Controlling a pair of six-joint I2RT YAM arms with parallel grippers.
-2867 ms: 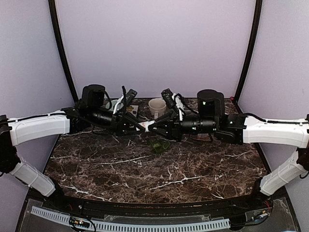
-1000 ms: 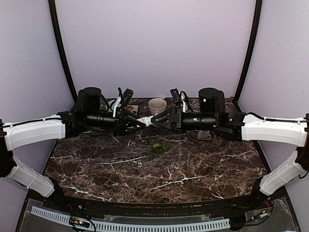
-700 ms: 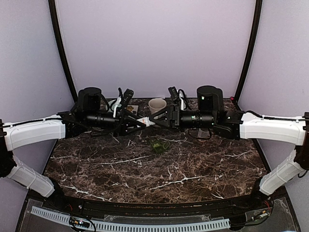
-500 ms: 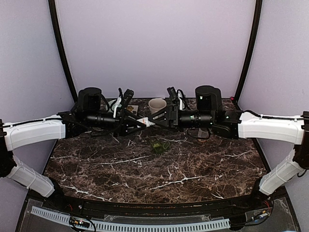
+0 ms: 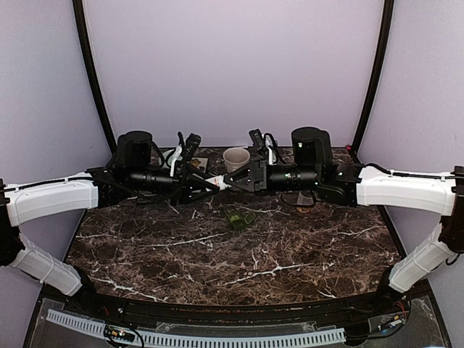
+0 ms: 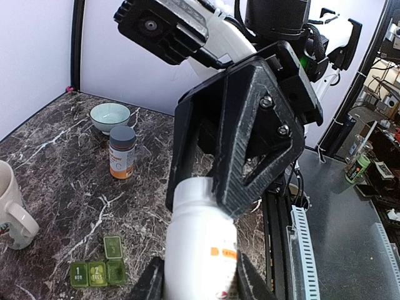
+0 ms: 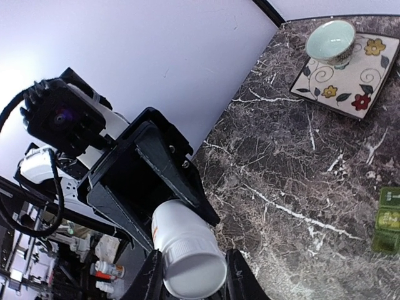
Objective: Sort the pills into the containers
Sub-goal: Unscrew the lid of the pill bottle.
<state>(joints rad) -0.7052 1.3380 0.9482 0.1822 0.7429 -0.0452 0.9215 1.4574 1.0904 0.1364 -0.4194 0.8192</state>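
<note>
Left tool [image 6: 200, 286] clamped round white pill bottle [image 6: 200, 237] body, steadying it midair. Right tool [image 7: 195, 282] pinched on cap [image 7: 194, 265], likely to unscrew. Green pill box [image 5: 236, 219] on surface [image 5: 290, 254] below both tools.

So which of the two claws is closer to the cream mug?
Right. The right gripper sits just in front of the cream mug; the left gripper is farther off to the mug's left. Both hold a white bottle.
</note>
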